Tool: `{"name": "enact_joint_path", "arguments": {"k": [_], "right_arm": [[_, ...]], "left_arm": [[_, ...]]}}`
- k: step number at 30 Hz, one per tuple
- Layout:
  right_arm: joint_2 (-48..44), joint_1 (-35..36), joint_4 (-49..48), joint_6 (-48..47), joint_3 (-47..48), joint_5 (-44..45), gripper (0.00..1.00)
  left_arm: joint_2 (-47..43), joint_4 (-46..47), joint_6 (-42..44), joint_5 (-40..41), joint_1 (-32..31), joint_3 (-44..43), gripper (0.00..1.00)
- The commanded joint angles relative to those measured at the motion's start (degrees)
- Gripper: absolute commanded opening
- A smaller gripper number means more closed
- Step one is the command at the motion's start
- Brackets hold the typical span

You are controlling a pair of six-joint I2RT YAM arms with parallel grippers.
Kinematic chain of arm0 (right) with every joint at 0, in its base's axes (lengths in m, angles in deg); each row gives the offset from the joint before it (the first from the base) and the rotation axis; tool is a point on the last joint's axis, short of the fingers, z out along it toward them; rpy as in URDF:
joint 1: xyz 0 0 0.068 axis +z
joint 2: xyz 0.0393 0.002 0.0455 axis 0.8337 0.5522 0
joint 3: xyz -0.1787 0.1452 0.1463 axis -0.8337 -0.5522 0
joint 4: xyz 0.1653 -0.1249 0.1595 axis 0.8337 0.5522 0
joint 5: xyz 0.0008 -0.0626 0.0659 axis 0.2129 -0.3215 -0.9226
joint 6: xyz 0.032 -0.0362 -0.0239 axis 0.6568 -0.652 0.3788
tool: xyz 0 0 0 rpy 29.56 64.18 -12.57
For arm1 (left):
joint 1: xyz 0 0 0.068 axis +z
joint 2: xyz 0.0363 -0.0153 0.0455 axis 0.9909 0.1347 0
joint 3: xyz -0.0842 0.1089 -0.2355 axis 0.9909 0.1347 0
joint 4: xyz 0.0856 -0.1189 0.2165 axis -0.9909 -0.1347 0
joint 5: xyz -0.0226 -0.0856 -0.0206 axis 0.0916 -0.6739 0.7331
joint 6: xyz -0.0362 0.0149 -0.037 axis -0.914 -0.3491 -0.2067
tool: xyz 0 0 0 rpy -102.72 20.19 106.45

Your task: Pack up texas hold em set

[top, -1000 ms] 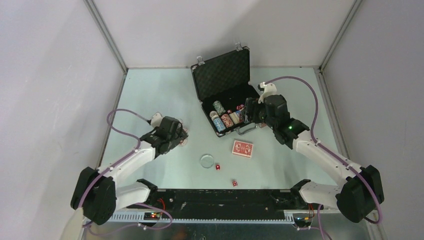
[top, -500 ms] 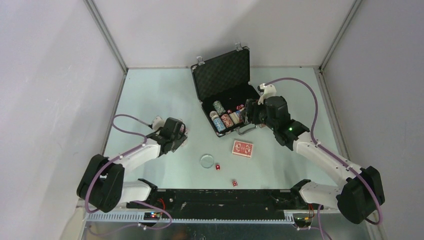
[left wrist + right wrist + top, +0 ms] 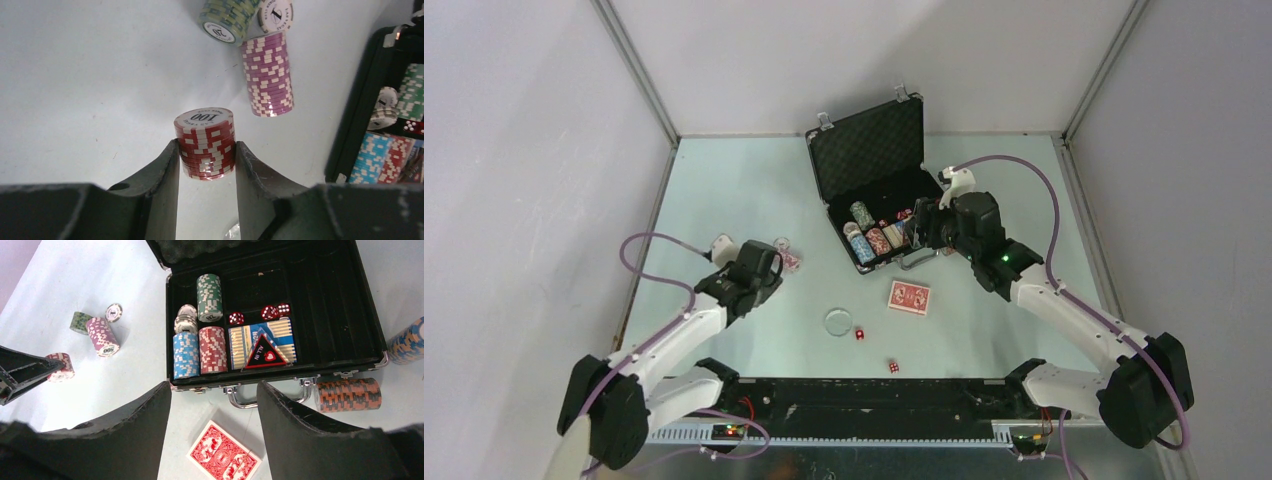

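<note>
1. Grip: the left fingers [image 3: 162,175] pinch the red chip stack [image 3: 205,142] by its striped sides, one finger touching each side. Its face marked 100 is turned toward the top of the left wrist frame, so its long axis seems to run roughly along the fingers.
2. Direction: the open briefcase [image 3: 330,305] sits at the right edge of that frame. From overhead it lies up and to the right of the left fingers, well apart, with bare desk [image 3: 754,180] between.
3. Right fingers [image 3: 140,425] are spread wide and hold nothing, hovering by the case's near rim, well above the silver handle [image 3: 265,397]. This arm is nearer the case; the left arm is nearer the loose chips.
4. Inside the case: a green stack [image 3: 209,297], a blue stack [image 3: 186,355], a second red stack [image 3: 213,350], three red dice [image 3: 270,312] and an "ALL IN" triangle [image 3: 265,354].
5. Outside the case: a purple stack [image 3: 267,75], an orange stack [image 3: 347,395], the red-backed cards [image 3: 223,452], a clear disc [image 3: 837,321] and two more dice.
</note>
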Motion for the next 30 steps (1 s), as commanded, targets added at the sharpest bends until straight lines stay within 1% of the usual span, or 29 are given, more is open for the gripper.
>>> {"name": "enact_joint_path", "arguments": {"k": [1,4,5,9,11,12,14,15,16,17,18,19,21,25,30], "right_arm": [[-1.29,-0.09,-2.59,0.72,0.11,-0.54,0.66],[-1.26,-0.13,-2.58,0.96,0.11,-0.77,0.66],[-1.40,-0.14,-2.50,0.99,0.11,-0.70,0.66],[-1.92,-0.21,-2.05,1.10,0.03,-0.37,0.66],[-2.21,-0.20,-2.05,0.89,0.06,-0.38,0.66],[-2.33,-0.23,-2.16,0.87,-0.12,-0.43,0.66],[-2.93,-0.17,-2.70,0.79,-0.67,-0.44,0.66],[-3.27,-0.17,-2.97,0.81,-0.98,-0.44,0.66],[-3.43,-0.19,-3.02,0.77,-1.05,-0.40,0.65],[-3.66,-0.18,-2.94,0.71,-1.10,-0.33,0.65],[-3.91,-0.26,-2.91,0.61,-1.11,-0.17,0.65],[-4.02,-0.26,-2.78,0.55,-1.14,-0.09,0.65],[-4.29,-0.30,-2.61,0.41,-1.12,0.06,0.65],[-4.96,-0.70,-2.05,-0.05,-1.12,0.22,0.65],[-5.82,-1.37,-1.54,-0.55,-1.14,0.30,0.65]], "left_arm": [[-3.29,-2.85,2.97,1.27,0.29,-2.32,0.34],[-2.54,-2.80,5.32,-1.33,0.29,-4.75,0.32],[-2.53,-2.04,7.14,-3.26,0.29,-5.14,0.30],[-2.28,5.42,11.44,-8.48,0.29,-7.86,0.23],[-0.87,8.99,12.44,-9.49,0.25,-9.90,0.22],[0.55,11.11,12.67,-9.55,0.21,-10.61,0.21],[2.86,15.46,12.22,-8.72,-0.09,-11.97,0.14],[3.73,20.17,11.81,-7.59,-0.30,-12.23,0.12],[5.46,21.93,11.09,-7.15,-0.71,-12.21,0.09],[6.52,26.41,10.77,-6.52,-0.91,-12.33,0.07],[8.90,28.43,10.28,-6.35,-1.28,-12.57,0.02],[10.18,31.44,10.10,-5.86,-1.42,-13.81,0.01],[14.59,33.98,10.07,-5.54,-1.64,-16.72,0.00],[24.59,34.68,11.18,-4.99,-1.73,-23.70,0.00],[32.36,32.12,12.37,-6.59,-1.73,-30.61,0.00]]}}
